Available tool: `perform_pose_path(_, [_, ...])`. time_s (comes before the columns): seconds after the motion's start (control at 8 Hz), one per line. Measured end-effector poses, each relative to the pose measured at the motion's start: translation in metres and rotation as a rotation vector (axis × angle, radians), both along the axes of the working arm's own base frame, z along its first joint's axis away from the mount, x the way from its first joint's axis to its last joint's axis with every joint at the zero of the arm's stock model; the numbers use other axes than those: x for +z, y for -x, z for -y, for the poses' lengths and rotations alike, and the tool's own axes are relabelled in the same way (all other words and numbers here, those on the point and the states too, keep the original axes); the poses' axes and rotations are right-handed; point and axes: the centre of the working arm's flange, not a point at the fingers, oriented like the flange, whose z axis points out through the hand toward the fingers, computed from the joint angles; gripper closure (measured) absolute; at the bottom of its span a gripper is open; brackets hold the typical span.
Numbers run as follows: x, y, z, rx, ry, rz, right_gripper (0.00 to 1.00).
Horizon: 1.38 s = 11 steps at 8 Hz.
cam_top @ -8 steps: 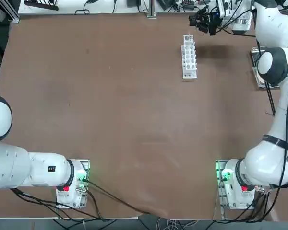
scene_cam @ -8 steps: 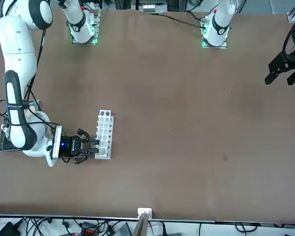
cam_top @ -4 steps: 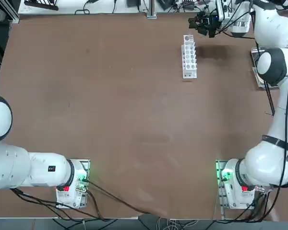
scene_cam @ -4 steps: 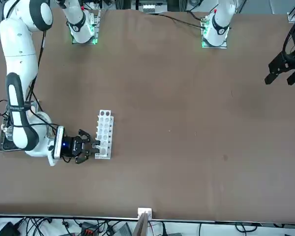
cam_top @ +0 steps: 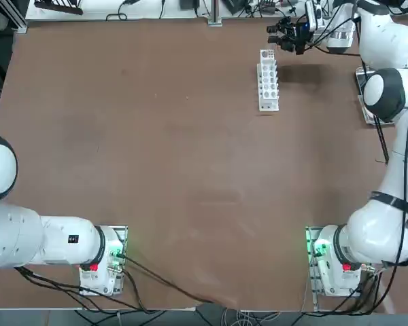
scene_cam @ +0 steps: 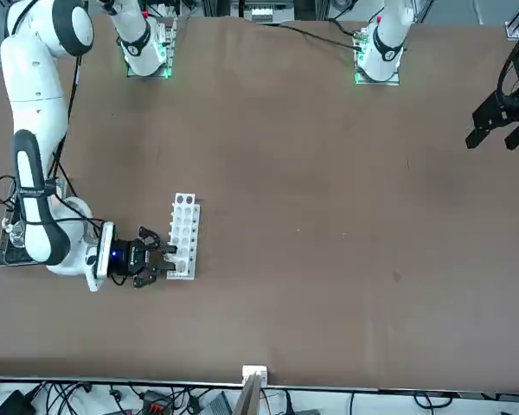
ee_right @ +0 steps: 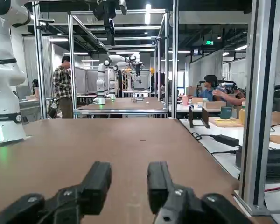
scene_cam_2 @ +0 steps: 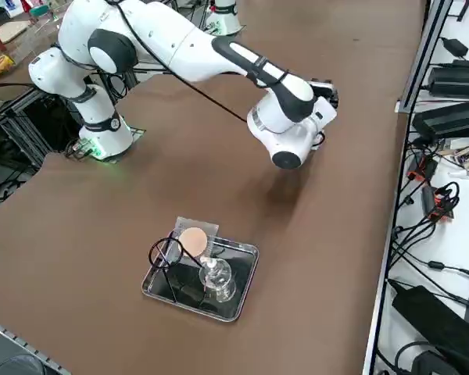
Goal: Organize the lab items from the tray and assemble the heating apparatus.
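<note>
The right gripper (scene_cam: 162, 261) hangs low and level just beside the far end of the white rack (scene_cam: 183, 237), its fingers (ee_right: 97, 179) parted a little with a clear glass tube, just set in the rack, between them. The wrist view confirms it: two dark pads with the clear tube in the gap, bare brown tabletop (ee_right: 84, 140) ahead.

The work lies the other way. The tray (scene_cam_2: 242, 283) sits behind the fingers, back along the arm near the table's right edge, well apart from them. In it stand the wire ring stand (scene_cam_2: 166, 256), the glass burner (scene_cam_2: 216, 279) and the grey mesh (scene_cam_2: 194, 238) with its tan disc, all crowded together and none yet lifted out. The tray's long axis seems to run roughly along that table edge. The fingers point away from it, so the coming move, I'd say, is a pull-back and a turn of the hand toward the tray.

The tabletop is open and brown with plenty of room to build the stack. Beyond it there are metal frames, benches and people at work.
</note>
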Motion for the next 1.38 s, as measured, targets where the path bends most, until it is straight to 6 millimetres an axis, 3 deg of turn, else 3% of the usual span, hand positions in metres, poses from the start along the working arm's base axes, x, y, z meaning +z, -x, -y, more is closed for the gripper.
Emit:
perform_pose_path(0.12, [0.000,0.000,0.001,0.000,0.000,0.001,0.30])
perform_pose_path(0.25, [0.001,0.000,0.001,-0.005,-0.007,0.000,0.26])
perform_pose_path(0.38, [0.002,-0.001,0.001,-0.010,-0.016,0.001,0.08])
perform_pose_path(0.5, [0.004,-0.002,0.006,-0.018,-0.022,-0.013,0.00])
perform_pose_path(0.88, [0.017,-0.007,0.061,-0.051,-0.002,-0.116,0.00])
perform_pose_path(1.38, [0.072,-0.004,0.152,-0.076,0.187,-0.213,0.00])
